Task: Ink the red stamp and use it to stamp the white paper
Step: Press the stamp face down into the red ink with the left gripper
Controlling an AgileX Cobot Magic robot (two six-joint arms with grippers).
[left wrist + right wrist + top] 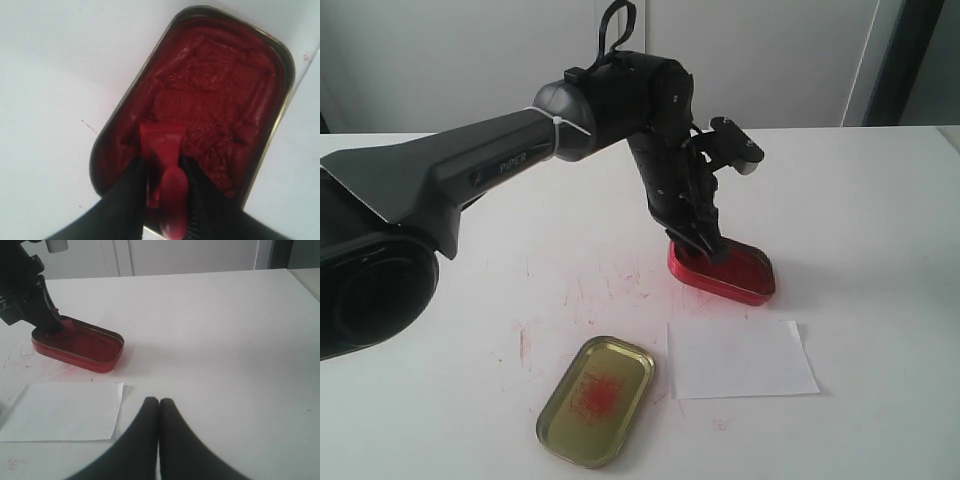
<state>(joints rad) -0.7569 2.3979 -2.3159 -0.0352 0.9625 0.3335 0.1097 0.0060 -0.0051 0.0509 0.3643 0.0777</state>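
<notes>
1. White surface (880, 200) fills most of every view. Behind it are pale panels (770, 60) with vertical seams and, at the far right of the exterior view, a dark upright strip (910, 55).
2. Red scratch marks (605, 285) and smudges are scattered over the middle of the surface, between the tin and the lid.
3. Red ink tin (745, 280) sits open near the centre, filled with lumpy dark red ink.
4. Left gripper (164, 167) is clamped on the red stamp (162, 142), one finger on each side of the handle. The stamp's flat base is down on the ink at the tin's left end as the exterior view shows it.
5. White paper (740, 360) lies flat just in front of the tin, apart from it. The gold lid (595, 400), smudged red inside, lies beside the paper's left edge.
6. Right gripper (159, 412) has its fingers pressed together on nothing, over bare surface near the paper.
</notes>
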